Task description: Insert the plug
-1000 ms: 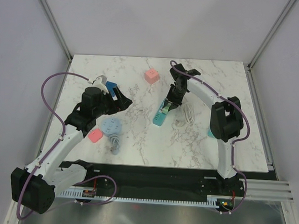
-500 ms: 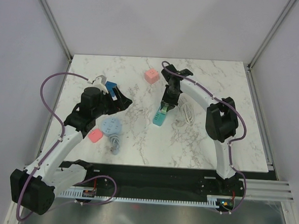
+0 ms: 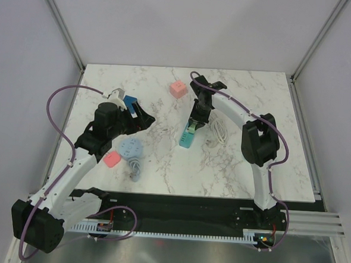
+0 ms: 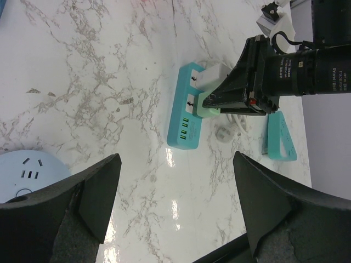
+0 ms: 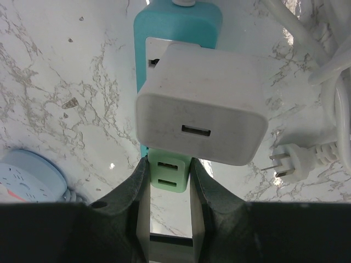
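Green plug (image 5: 170,175) clamped in right tool (image 5: 169,164), over teal strip (image 5: 178,19).

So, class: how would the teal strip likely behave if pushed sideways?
The strip looks rigid, so it should move as one piece. Lying flat and long, it probably slides rather than tips; the glossy table may let it skid. The adapter seated on it should ride along.

The top camera looks down on the whole bench (image 3: 233,165) from behind the arms. The left wrist camera sees the teal power strip (image 4: 176,118) from afar, the right wrist camera from close above; both show the mint-green plug (image 4: 211,105).
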You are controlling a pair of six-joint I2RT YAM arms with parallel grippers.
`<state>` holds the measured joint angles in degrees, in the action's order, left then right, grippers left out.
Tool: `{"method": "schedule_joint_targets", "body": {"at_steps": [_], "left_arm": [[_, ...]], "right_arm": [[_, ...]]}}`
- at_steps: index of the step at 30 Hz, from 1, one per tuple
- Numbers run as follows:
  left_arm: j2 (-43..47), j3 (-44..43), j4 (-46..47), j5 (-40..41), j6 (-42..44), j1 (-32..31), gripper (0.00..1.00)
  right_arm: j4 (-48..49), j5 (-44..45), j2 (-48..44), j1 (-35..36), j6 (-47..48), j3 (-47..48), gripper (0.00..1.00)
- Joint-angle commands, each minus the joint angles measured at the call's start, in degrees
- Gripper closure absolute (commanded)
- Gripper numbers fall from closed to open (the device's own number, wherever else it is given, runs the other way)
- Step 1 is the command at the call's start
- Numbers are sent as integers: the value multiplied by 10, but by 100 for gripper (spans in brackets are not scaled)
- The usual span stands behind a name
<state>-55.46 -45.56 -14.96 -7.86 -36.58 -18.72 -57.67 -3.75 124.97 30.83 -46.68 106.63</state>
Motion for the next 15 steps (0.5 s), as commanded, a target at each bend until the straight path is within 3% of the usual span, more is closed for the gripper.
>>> {"method": "schedule_joint_targets", "body": {"at_steps": [1,15], "left_arm": [[5,-11,1,-1,27,1,9],[4,-16,1,9,38,2,9]], "right_arm": [[35,5,106,14,16,-47,100],[37,49,98,-59,2,26,100]]}}
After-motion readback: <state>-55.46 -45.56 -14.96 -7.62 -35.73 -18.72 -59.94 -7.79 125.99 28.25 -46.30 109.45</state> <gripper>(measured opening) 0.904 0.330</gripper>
